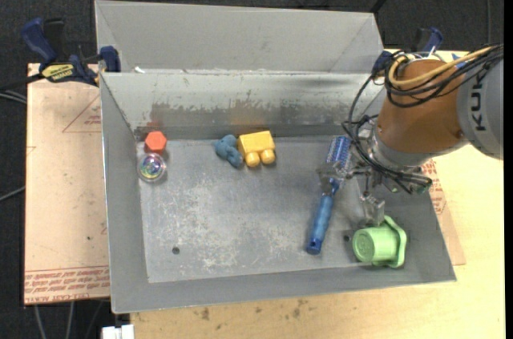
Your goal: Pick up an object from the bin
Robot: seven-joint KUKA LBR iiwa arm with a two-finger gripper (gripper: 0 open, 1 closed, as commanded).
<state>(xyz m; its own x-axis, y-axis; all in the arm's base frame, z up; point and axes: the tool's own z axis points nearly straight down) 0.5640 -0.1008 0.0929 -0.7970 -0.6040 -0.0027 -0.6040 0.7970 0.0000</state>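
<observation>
My gripper (372, 205) hangs low in the bin's right part, under the arm's orange cover. Just in front of it, a light green cup (379, 244) lies on its side in the front right corner, mouth facing left and front. The gripper's tip comes down right at the cup's upper edge; whether it touches I cannot tell. A blue brush (323, 211) with a long handle lies just left of the gripper, its bristled head (337, 155) pointing to the back.
At the back wall's foot lie a yellow block (257, 147) and a small blue figure (229, 151). In the back left corner sit an orange hexagonal piece (155, 141) and a shiny ball (151, 167).
</observation>
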